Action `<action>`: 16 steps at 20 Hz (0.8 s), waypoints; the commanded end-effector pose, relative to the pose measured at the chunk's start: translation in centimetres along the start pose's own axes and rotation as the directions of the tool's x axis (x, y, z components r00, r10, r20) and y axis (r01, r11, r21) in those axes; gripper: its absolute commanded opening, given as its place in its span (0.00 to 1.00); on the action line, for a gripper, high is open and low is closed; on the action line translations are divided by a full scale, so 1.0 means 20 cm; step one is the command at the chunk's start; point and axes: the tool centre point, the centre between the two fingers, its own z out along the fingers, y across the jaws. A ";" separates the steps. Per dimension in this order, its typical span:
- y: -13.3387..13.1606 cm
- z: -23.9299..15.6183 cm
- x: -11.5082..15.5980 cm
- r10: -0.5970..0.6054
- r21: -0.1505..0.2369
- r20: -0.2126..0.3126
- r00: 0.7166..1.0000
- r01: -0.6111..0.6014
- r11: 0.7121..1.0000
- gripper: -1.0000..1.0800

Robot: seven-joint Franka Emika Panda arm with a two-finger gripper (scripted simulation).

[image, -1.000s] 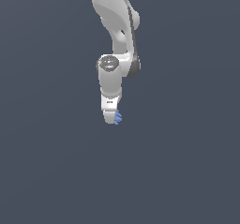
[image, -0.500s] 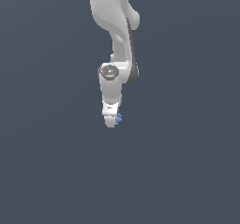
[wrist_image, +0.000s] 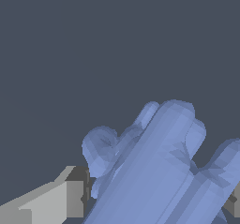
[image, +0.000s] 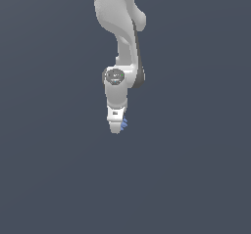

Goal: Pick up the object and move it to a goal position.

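arm: white, hanging straight down against a plain dark grey-blue backdrop | pincer [image: 116, 128]: closed on the object, one grey-padded finger [wrist_image: 70, 197] pressed to its side | object [image: 124, 124]: light-blue spiky cluster held at the pincer tip, prongs poking out toward the exterior view's right

The arm [image: 120, 42] is plain white with a dark grey band at its joint. The object [wrist_image: 159, 171] is a soft light blue — flat-shaded, no markings. The fingers [wrist_image: 51, 202] are pale grey with darker pads; the backdrop is uniform slate grey.
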 end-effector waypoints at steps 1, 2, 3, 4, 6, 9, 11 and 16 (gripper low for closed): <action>0.00 0.01 0.00 0.001 0.002 0.000 1.000 -0.001 1.000 0.00; 0.00 0.01 0.00 0.001 0.002 0.000 1.000 -0.001 1.000 0.00; 0.00 0.00 0.00 0.000 0.000 0.000 1.000 0.000 1.000 0.00; 0.00 0.00 0.00 0.000 0.000 0.000 1.000 0.000 1.000 0.00; 0.00 -0.01 -0.01 0.000 0.000 0.000 1.000 0.000 1.000 0.00; 0.00 -0.03 -0.05 0.000 0.000 0.000 1.000 0.000 1.000 0.00; 0.00 -0.06 -0.09 0.000 0.000 0.000 1.000 0.000 1.000 0.00; 0.01 -0.16 -0.22 0.000 0.001 0.000 1.000 0.000 1.000 0.00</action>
